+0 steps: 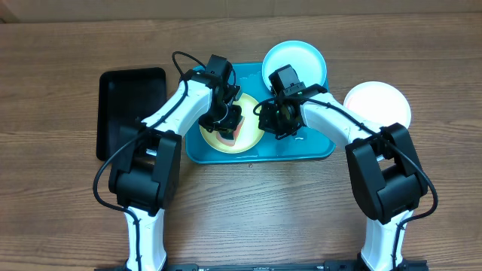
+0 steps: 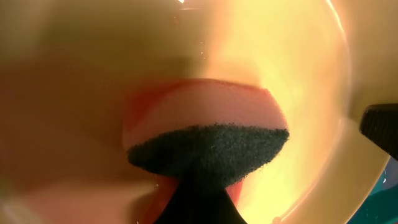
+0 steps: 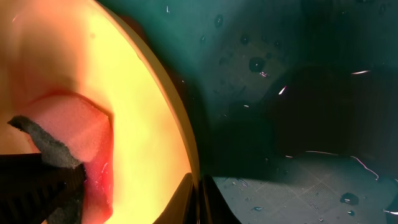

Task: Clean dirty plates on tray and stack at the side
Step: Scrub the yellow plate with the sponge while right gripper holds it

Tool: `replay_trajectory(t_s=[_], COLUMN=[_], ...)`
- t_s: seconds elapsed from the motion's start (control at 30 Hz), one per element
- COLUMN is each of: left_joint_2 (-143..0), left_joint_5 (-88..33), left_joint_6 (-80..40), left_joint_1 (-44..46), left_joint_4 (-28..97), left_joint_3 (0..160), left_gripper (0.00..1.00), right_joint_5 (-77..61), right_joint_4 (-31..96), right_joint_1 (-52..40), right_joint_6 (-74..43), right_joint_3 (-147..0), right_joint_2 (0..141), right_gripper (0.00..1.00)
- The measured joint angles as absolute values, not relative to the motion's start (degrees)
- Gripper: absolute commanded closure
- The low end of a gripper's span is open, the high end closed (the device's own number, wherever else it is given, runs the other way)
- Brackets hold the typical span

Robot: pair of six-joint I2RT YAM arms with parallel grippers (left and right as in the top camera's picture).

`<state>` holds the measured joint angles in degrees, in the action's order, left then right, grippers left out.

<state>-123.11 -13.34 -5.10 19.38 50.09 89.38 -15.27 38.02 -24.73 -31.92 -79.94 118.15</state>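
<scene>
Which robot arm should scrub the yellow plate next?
Left, I think. The left claw grips the sponge, which rests on the yellow plate. The right claw is shut on that plate's rim, seemingly steadying it, with no sponge.

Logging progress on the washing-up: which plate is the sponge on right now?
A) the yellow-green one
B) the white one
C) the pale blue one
A: the left gripper presses the sponge onto the yellow-green plate in the tray, with the right gripper pinching its rim.
</scene>
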Motion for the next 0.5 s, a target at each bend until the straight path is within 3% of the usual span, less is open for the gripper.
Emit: replay_trajectory(t_s=[0.27,0.5], left_joint_2=[-123.46,-123.48], left_joint_5=[-22.48,-13.65], left_joint_6=[4.82,-6.66], left_joint_1=[17.58,17.91], left_joint_4=[51.81,47.37], left_joint_3=[89.38,89.52], left_gripper=[0.96,0.96], right_joint_5=[-15.29,-15.46], right_joint_4=[38.24,37.56], right_joint_1=[-24.75,-24.75], right_joint_6=[-31.92,-32.01], right_joint_3=[-80.09,-80.27], right_joint_2=[118.15,118.39], right_gripper=[0.96,0.96])
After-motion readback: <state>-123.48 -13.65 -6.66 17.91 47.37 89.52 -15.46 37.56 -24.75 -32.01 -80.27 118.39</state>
